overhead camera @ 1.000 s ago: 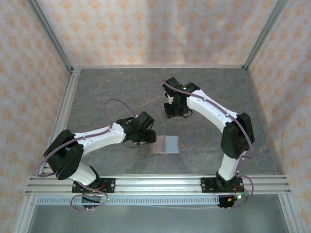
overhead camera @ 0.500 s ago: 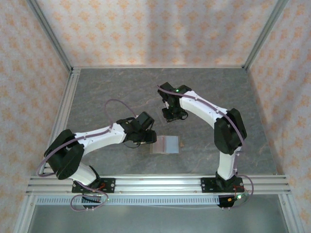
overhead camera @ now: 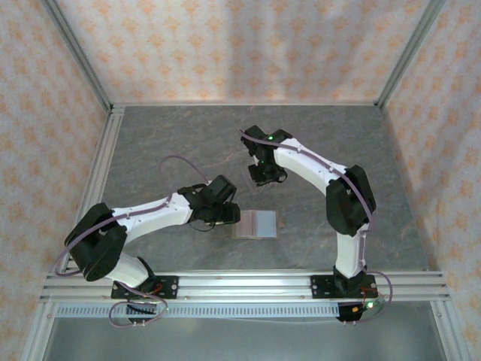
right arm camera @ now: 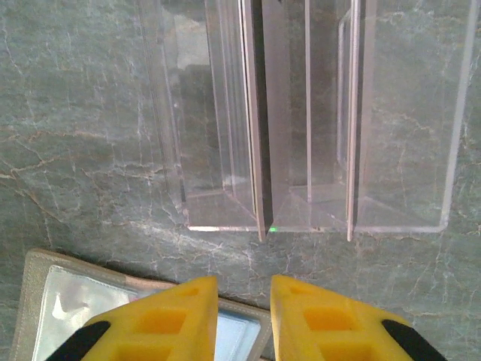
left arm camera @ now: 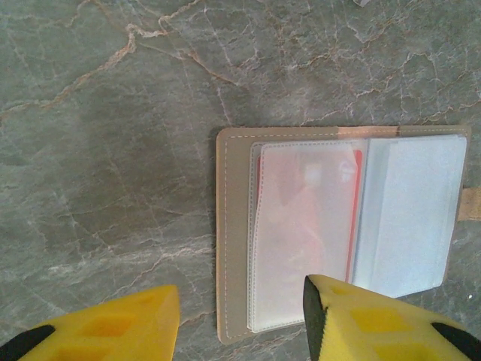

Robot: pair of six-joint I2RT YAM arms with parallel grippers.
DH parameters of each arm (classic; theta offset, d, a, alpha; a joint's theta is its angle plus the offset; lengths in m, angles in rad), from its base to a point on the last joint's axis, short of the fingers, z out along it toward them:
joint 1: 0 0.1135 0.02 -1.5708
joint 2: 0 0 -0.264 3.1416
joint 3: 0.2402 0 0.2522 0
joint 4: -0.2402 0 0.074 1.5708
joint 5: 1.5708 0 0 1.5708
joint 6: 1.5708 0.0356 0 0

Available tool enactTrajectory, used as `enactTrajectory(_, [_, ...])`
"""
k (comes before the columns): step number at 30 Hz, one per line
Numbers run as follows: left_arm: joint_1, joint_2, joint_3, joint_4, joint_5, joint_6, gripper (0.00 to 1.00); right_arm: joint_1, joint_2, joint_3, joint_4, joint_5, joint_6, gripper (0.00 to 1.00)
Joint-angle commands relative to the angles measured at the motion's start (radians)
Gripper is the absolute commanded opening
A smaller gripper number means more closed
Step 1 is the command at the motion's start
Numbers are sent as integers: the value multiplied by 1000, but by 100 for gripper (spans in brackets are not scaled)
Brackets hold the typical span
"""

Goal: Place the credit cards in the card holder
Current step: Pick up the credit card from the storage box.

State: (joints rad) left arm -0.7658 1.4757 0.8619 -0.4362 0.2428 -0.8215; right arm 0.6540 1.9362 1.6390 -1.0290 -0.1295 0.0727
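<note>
Top view: your left arm leaves its base at 7 o'clock, elbow pushed out toward 8, forearm lying low & pointing toward 3. That puts the left gripper (overhead camera: pixel 229 216) right at the 9 o'clock edge of the card holder (overhead camera: pixel 255 224). The holder lies opened flat on the table (overhead camera: pixel 165 143), a bit toward 6 from ctr. In the left wrist view the yellow fingers (left arm camera: pixel 113 327) stand wide apart w/ nothing clamped btwn them. The finger at 5 o'clock overlaps the holder's near edge; can't tell if it touches. A red card (left arm camera: pixel 304 210) sits under the clear sleeve on the holder's 9 o'clock half. The 3 o'clock sleeve looks pale. Your right arm climbs from its base at 5 o'clock, folds at the elbow & sends the forearm toward 11. Its wrist is bent down over the table, w/ the right gripper (overhead camera: pixel 264 179) hanging just toward 12 from the holder. In the right wrist view its jaws are a narrow gap apart, gripping nothing. The tips are near the open end of a clear acrylic stand (right arm camera: pixel 203 150). A dark card (right arm camera: pixel 258 113) stands edge-on in a middle slot, in line w/ that gap. A corner of the holder shows at 7 o'clock.
</note>
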Motion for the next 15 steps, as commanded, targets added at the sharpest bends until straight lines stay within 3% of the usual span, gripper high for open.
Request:
enactTrajectory(1, [-12, -23, -2, -1, -35, -11, 48, 7, 32, 37, -25, 36, -21, 24])
enactTrajectory(15, [-11, -14, 2, -1, -36, -8, 48, 7, 65, 51, -43, 38, -40, 24])
